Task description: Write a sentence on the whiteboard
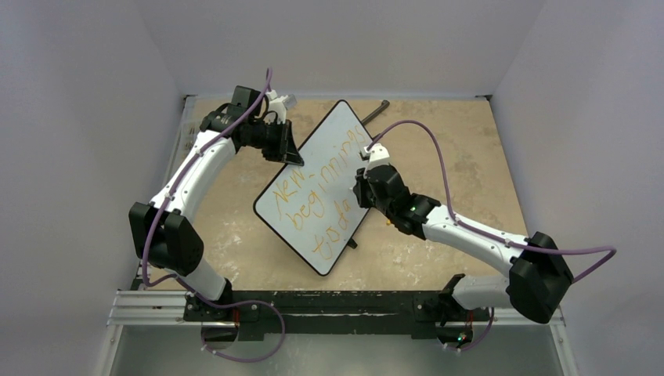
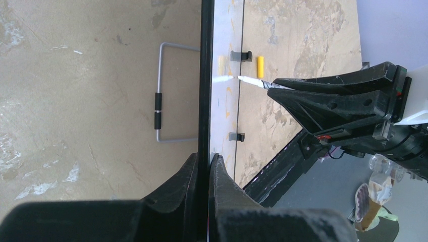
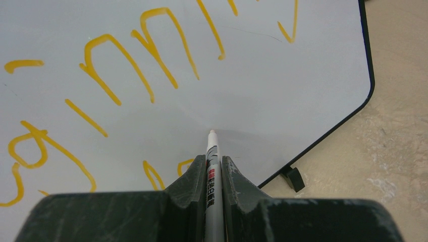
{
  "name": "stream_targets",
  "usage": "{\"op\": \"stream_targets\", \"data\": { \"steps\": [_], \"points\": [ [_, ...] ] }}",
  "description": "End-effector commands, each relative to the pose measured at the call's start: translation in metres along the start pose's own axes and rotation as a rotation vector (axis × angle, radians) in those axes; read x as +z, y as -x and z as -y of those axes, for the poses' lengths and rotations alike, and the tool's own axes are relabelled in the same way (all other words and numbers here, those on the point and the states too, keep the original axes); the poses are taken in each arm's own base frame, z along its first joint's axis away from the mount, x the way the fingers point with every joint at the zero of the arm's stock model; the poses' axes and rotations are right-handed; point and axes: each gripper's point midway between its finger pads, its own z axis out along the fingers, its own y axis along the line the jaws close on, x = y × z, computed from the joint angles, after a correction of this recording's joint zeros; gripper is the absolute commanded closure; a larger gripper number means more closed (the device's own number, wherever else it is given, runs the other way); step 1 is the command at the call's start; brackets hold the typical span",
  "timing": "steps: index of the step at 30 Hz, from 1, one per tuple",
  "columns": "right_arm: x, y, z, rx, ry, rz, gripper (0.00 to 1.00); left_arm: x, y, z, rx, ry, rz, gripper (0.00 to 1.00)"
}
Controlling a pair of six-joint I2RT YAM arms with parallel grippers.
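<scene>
1. Location of work item: the whiteboard (image 1: 335, 139) sits at the centre of the counter (image 1: 454, 157). Its long axis runs from 1 o'clock to 7 o'clock in the top view.
2. Left tool (image 1: 293, 157): closed narrow on the whiteboard's black rim at the 10 o'clock edge. The left wrist view shows both fingers pinching the rim edge-on, which steadies the board.
3. Right tool (image 3: 213, 160): closed on a white pen (image 3: 212, 148), with the barrel clamped between the fingers and the nib pointing away from the wrist. It stands over the board's 3 o'clock side.
4. Nib contact: the nib appears to hover just off the board surface. In the left wrist view a small gap parts it from its own reflection.
5. Work done: the sentence (image 1: 312, 202) is in orange on three slanted lines. "New" and "beginnings" read complete, and the third line shows "toda".
6. Work left: the right tool covers the end of the third line in the top view, so the last letter cannot be confirmed. The task is judged to be in its closing strokes, with at most the end of "today" outstanding.
7. Loose item: a small yellow cylinder, probably the pen's cap (image 2: 260, 66), lies on the counter just beside the board's 3 o'clock rim.
</scene>
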Motion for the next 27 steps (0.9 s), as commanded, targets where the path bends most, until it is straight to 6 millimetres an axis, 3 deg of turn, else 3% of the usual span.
{"op": "stream_targets", "data": {
  "steps": [1,19,27],
  "points": [
    [0.001,0.014,-0.009,0.019,0.044,0.047,1.0,-0.006,0.006,-0.034,0.036,0.179,0.021,1.0],
    [-0.001,-0.039,0.002,0.052,0.049,-0.037,1.0,-0.006,0.006,-0.034,0.032,0.179,0.02,1.0],
    [-0.001,-0.037,0.008,0.047,0.014,-0.032,1.0,-0.005,0.006,-0.034,0.03,0.175,0.019,1.0]
  ]
}}
